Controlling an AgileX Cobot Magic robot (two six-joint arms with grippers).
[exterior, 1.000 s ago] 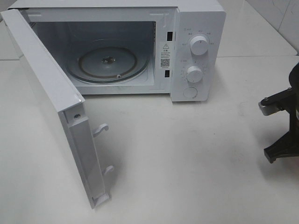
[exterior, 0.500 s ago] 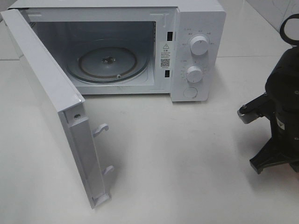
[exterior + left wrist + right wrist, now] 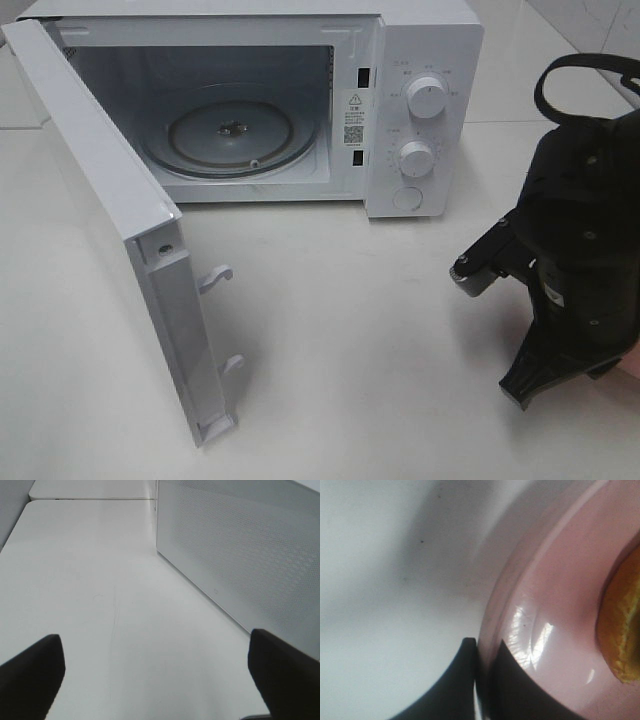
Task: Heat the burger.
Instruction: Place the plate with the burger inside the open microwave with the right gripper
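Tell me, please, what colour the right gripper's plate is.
The plate is glossy pink; the right wrist view shows it best.

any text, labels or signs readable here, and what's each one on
No text is legible.
The sticker on the microwave frame: warning triangle sign, print and code too small.
Markings around the upper dial and lower dial: too faint.
Wrist views: none.

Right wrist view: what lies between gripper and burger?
In the right wrist view, only bare plate; the right gripper grips its rim, the burger sits further in.
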